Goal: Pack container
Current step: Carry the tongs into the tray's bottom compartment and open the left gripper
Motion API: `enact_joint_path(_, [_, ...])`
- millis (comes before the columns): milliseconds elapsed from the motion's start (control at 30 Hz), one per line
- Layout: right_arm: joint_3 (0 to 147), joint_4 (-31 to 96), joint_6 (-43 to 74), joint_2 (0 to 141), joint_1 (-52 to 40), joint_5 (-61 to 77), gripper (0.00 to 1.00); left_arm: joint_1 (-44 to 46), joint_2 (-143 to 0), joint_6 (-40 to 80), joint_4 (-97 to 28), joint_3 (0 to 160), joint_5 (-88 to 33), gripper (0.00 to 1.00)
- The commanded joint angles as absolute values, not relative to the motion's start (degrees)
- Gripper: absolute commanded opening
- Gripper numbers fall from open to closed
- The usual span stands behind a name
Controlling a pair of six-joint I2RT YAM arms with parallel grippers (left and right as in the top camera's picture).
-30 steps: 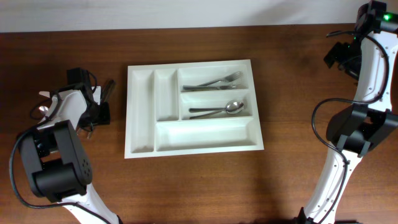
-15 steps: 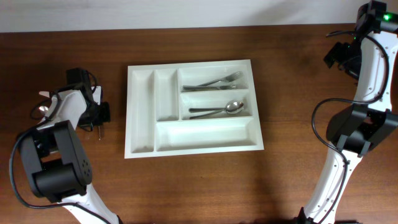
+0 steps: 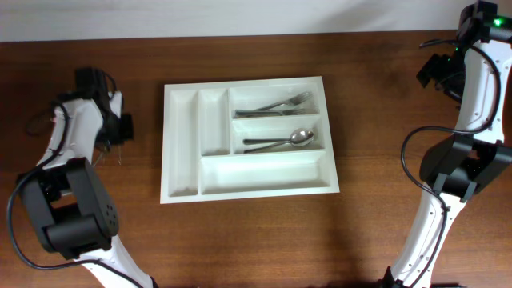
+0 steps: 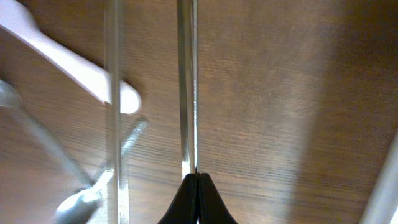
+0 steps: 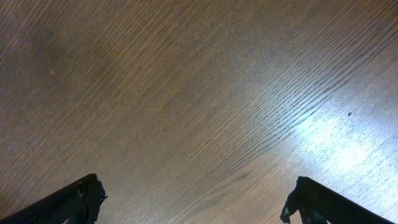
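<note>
The white five-compartment container point(image 3: 182, 140) lies mid-table. Two forks point(image 3: 280, 106) lie in its top right compartment and a spoon point(image 3: 282, 142) in the one below. My left gripper point(image 3: 118, 134) is left of the container; in the left wrist view its jaws point(image 4: 197, 186) are shut on a thin metal piece of cutlery point(image 4: 186, 93), seen edge-on above the wood. My right gripper point(image 3: 436, 72) hangs at the far right back, open and empty point(image 5: 193, 193) over bare wood.
In the left wrist view a second thin metal strip point(image 4: 112, 93) runs parallel to the held piece. Beneath lie a white utensil point(image 4: 62, 59) and a metal spoon point(image 4: 74, 202) on the table. The container's edge point(image 4: 385, 180) shows at the right.
My left gripper has moved toward the table's back and slightly left, from beside the container's left edge. The right arm and the container's contents have not moved.
</note>
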State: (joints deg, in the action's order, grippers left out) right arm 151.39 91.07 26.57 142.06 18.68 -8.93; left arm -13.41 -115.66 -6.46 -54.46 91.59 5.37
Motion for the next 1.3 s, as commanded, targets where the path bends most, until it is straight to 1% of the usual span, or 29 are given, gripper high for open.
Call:
enact_joint_path(0, [152.55, 91.02, 26.39, 139.96, 18.76, -9.04, 0.99, -13.1, -115.26, -6.79, -59.55, 103.07, 5.72, 0.02])
enact_joint_path(200, [152.55, 91.02, 26.39, 139.96, 18.76, -9.04, 0.99, -10.41, -115.26, -11.2, -68.25, 115.18, 4.93, 0.02])
enact_joint_path(367, [152.55, 91.02, 26.39, 139.96, 18.76, -9.04, 0.99, -5.41, -115.26, -23.83, -75.31, 120.07, -1.93, 0.02])
enact_joint_path(600, [152.55, 91.02, 26.39, 139.96, 18.76, -9.04, 0.99, 4.08, -115.28, -40.71, -86.15, 120.31, -12.8, 0.02])
enact_joint_path(667, [152.55, 91.02, 26.39, 139.96, 18.76, -9.04, 0.99, 7.05, -115.28, -43.72, -88.9, 120.31, -14.66, 0.02])
enact_joint_path(833, [152.55, 91.02, 26.39, 139.96, 18.76, -9.04, 0.99, 14.79, -115.28, -46.92, -93.65, 120.31, -15.77, 0.02])
enact_joint_path(1000, [152.55, 91.02, 26.39, 139.96, 18.76, -9.04, 0.99, 23.03, -115.31, -47.97, -95.74, 119.92, -16.16, 0.02])
enact_joint_path(1167, [152.55, 91.02, 26.39, 139.96, 18.76, -9.04, 0.99, 29.23, -115.5, -50.5, -95.11, 116.64, -17.39, 0.02])
enact_joint_path(1267, [152.55, 91.02, 26.39, 139.96, 18.76, -9.04, 0.99, 31.27, -115.61, -50.48, -92.07, 111.96, -17.41, 0.02])
